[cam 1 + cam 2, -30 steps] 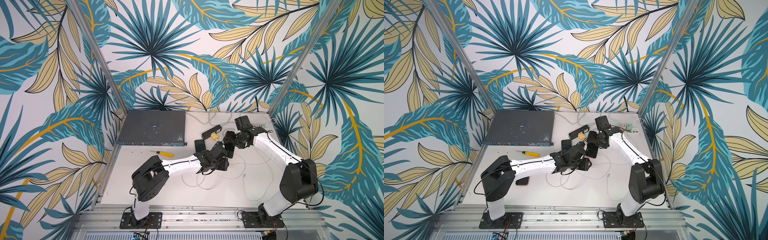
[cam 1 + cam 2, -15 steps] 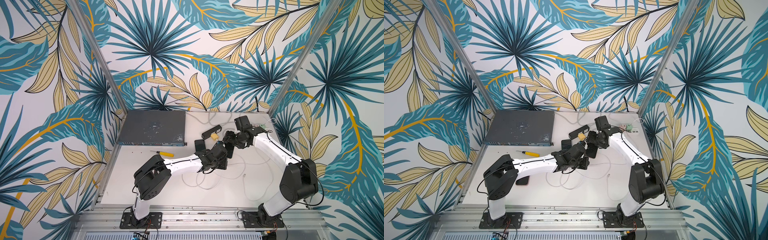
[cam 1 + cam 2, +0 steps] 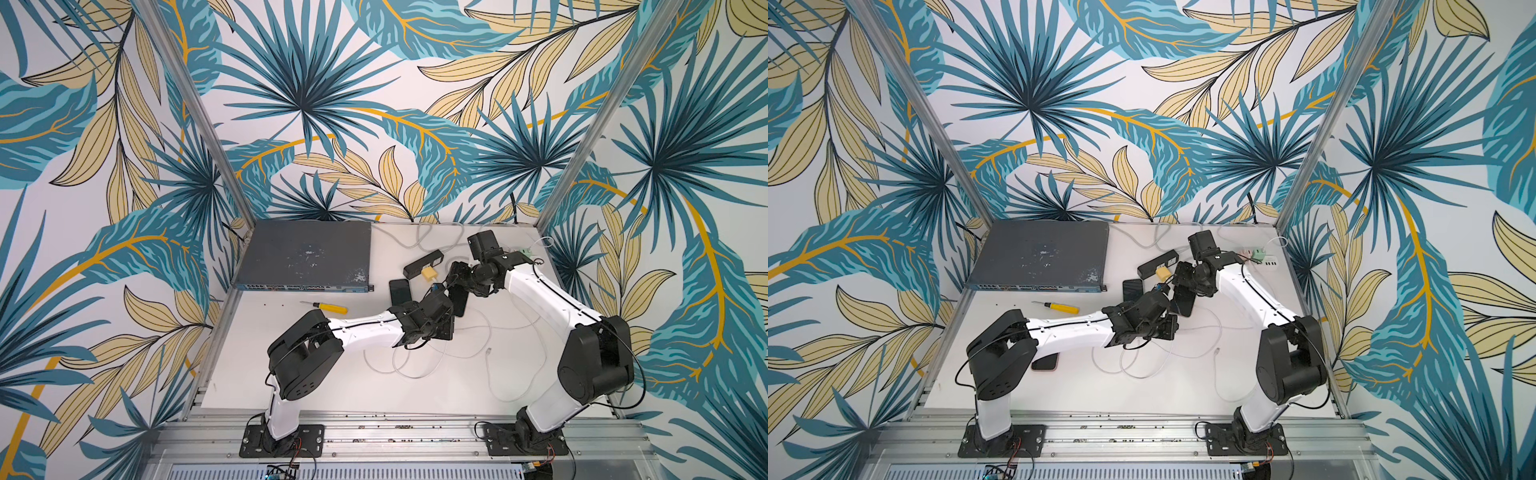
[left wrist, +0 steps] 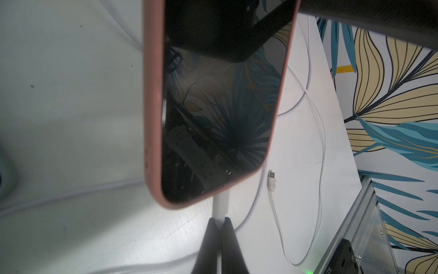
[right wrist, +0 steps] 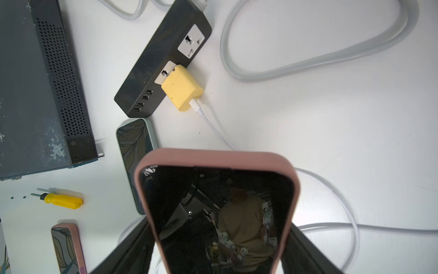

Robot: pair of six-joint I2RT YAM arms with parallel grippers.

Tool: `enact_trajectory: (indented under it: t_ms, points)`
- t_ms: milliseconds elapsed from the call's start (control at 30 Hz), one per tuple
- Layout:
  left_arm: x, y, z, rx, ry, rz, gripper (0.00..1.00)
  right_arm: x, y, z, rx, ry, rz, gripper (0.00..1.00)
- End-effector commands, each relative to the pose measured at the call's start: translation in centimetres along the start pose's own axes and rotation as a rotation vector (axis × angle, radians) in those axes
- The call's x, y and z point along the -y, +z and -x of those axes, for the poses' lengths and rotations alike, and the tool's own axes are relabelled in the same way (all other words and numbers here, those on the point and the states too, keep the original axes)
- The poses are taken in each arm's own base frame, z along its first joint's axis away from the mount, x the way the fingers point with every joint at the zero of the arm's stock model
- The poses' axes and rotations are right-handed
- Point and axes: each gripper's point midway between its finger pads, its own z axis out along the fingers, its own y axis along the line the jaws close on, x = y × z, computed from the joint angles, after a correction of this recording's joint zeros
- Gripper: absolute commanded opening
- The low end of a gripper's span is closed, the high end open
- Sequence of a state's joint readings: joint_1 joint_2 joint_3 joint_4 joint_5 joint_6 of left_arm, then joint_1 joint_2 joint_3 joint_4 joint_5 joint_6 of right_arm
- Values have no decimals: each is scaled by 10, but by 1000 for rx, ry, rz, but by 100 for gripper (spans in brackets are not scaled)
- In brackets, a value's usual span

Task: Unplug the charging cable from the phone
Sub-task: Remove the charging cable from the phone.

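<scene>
Start at the left gripper [image 4: 220, 223]: its jaws are pressed together on the charging cable [image 4: 220, 214], just behind the white plug [image 4: 221, 201]. The plug is seated in the lower edge of the phone [image 4: 220, 106]. The phone, in a pink case, lies directly beyond the jaws, and its long axis runs in line with the plug and away from them. At the phone's far end the right gripper [image 5: 220, 224] clamps the case by its two long sides and appears to hold it off the table [image 5: 308, 118]. The left arm is nearer the plug. Expect the pull to run straight back along the phone's axis; a sideways pull would likely lever the plug in its port
</scene>
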State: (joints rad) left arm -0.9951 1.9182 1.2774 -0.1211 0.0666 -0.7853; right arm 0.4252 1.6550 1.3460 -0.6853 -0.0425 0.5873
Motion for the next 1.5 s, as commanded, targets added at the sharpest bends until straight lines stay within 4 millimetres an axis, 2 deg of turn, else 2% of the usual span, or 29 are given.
enact_trajectory:
  t_ms: [0, 667, 933, 1067, 1133, 1233, 1400, 1467]
  points:
    - [2, -6, -20, -47, 1, 1, 0, -4, -6, 27, 85, 15, 9, 67]
    - [13, -16, -36, -65, 27, -12, 0, 0, 1, 34, 71, -6, -14, 63]
    - [12, -17, -43, -80, 27, -9, 0, -1, 3, 33, 62, -2, -3, 61]
    - [7, -12, -53, -117, 31, 4, 0, -4, -3, 35, 73, -6, 11, 62]
    - [3, -11, -59, -133, 31, 18, 24, -4, -6, 35, 74, -6, 17, 62]
    - [1, -13, -58, -127, 26, 25, 41, -5, -7, 32, 70, -6, 24, 62]
    - [4, -25, -49, -93, 42, 31, 52, -8, -10, 28, 63, -6, 46, 63]
    - [5, -32, -44, -78, 48, 37, 52, -10, -12, 25, 57, -11, 55, 63]
